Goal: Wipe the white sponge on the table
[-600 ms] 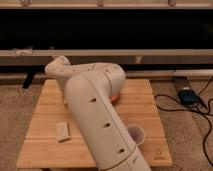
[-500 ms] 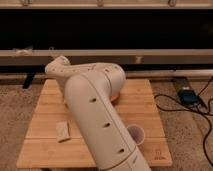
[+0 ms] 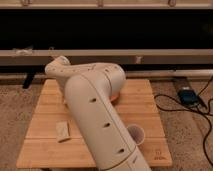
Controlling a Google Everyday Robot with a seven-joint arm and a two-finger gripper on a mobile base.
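Observation:
The white sponge [image 3: 62, 131] lies flat on the left part of the bamboo table [image 3: 47, 152]. My big white arm [image 3: 97, 115] rises from the bottom and bends left over the table's far half. The gripper [image 3: 64, 98] hangs below the wrist at the arm's left edge, over the table's back left. It is mostly hidden by the arm. It is behind the sponge and apart from it.
A white paper cup [image 3: 136, 134] stands right of the arm near the front. An orange round object [image 3: 118, 95] peeks out behind the arm. A blue device with black cables [image 3: 189, 95] lies on the carpet at right. A dark low cabinet runs along the back.

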